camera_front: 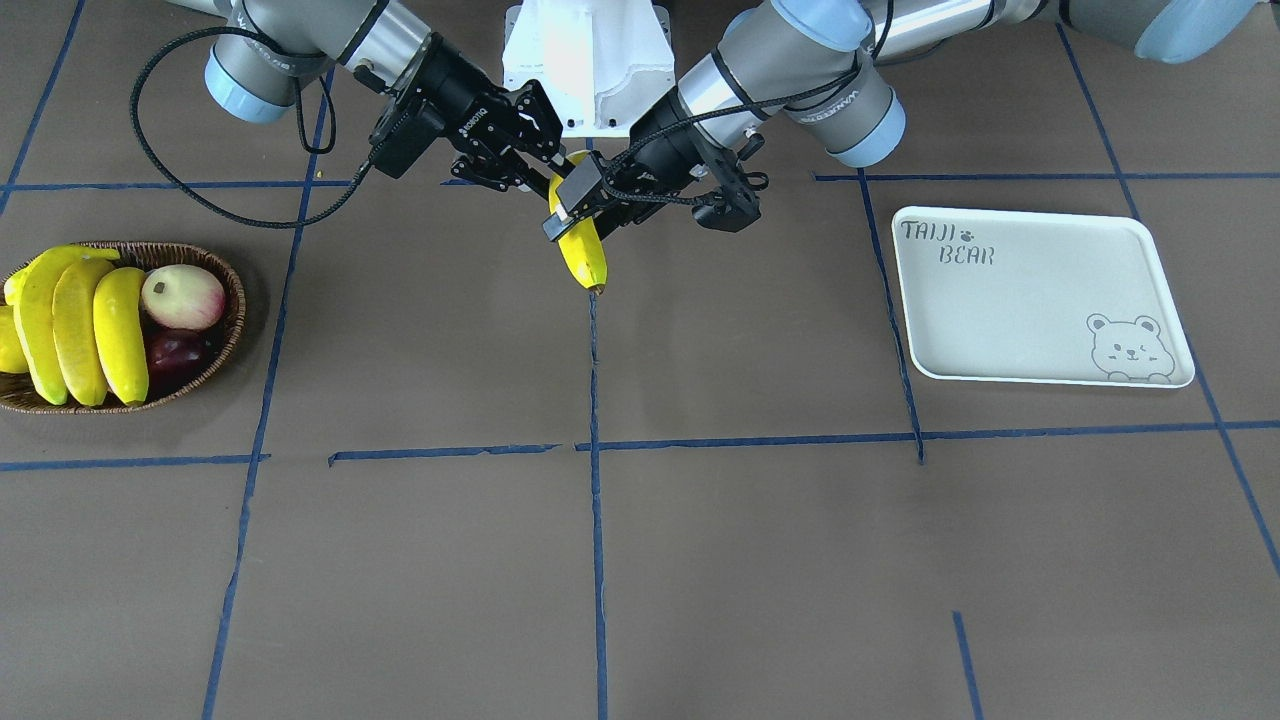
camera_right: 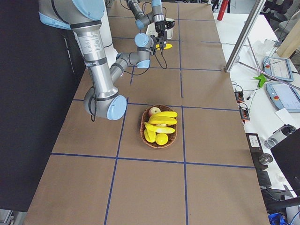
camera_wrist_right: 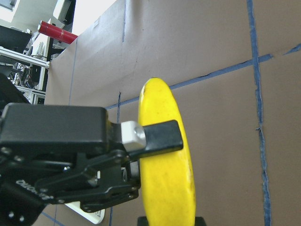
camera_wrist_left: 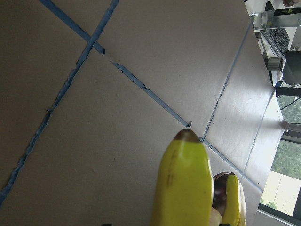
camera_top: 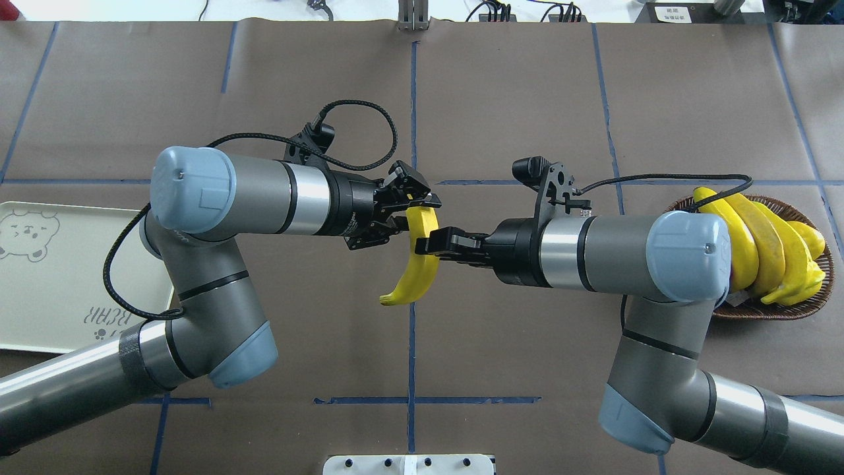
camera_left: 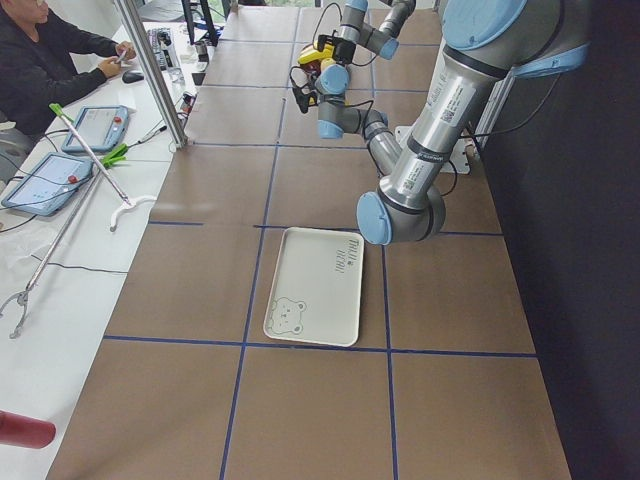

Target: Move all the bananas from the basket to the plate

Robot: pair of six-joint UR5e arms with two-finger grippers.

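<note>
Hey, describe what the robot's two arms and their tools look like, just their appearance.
The left arm and right arm are jointed grey metal tubes with pale blue caps at the joints. The left tool and right tool are black and two-fingered; white ROBOTIQ lettering marks the right one. A braided black cable loops beside each wrist.

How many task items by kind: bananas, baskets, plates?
bananas: 5 (one held banana, four basket bananas)
basket: 1
plate: 1
total: 7
</note>
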